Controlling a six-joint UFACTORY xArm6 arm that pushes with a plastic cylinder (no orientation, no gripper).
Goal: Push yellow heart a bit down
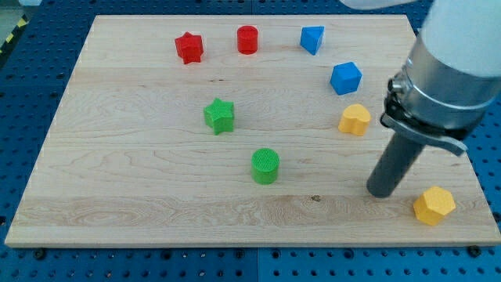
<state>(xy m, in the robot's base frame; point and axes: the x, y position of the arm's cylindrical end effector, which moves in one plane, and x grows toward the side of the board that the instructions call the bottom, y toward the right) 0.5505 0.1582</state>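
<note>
A pale wooden board with fine horizontal grain lies on a blue perforated table. The blocks on it look like ridged, matte plastic.

Going from the view's left: a red star sits near the top edge, with a green star below it toward the middle. Next comes a red cylinder at the top, and a green cylinder lower down, its top face finely striped. Further right, a blue triangular block stands at the top, and a blue cube-like block sits below and right of it.

The yellow heart lies just below the blue cube, on the right part of the board. To its right and lower down, the arm's dark, smooth rod comes down from a grey collar. My tip rests on the wood, below and slightly right of the heart, near it but apart. The rod has no fingers; it holds nothing and touches no block.

A yellow hexagonal block sits near the bottom right corner, just right of the tip.
</note>
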